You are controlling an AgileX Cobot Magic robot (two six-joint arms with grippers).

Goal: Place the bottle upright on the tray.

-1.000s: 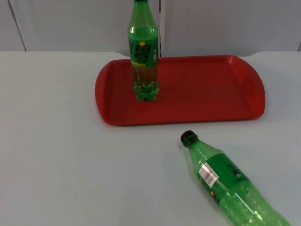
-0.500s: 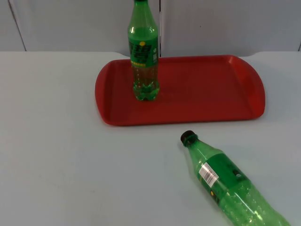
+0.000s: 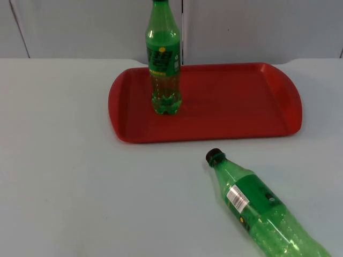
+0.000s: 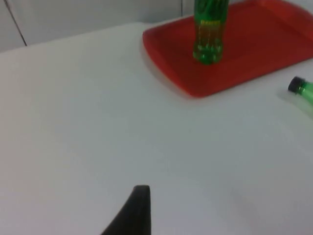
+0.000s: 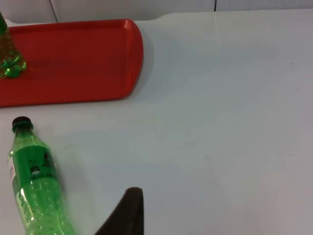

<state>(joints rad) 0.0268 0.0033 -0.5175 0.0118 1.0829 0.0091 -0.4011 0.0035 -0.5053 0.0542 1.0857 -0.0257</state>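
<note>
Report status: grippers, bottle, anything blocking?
Right arm waits off the table, left arm is moving down. Lying bottle on its side on white table, in front of red tray. Standing bottle upright on tray. Nothing blocking.

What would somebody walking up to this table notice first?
Probably the red tray at the far side of the white table, with one green bottle standing upright on its left part. Next, a second green bottle lying on its side on the table in front of the tray, dark cap pointing toward the tray and not touching it.
</note>
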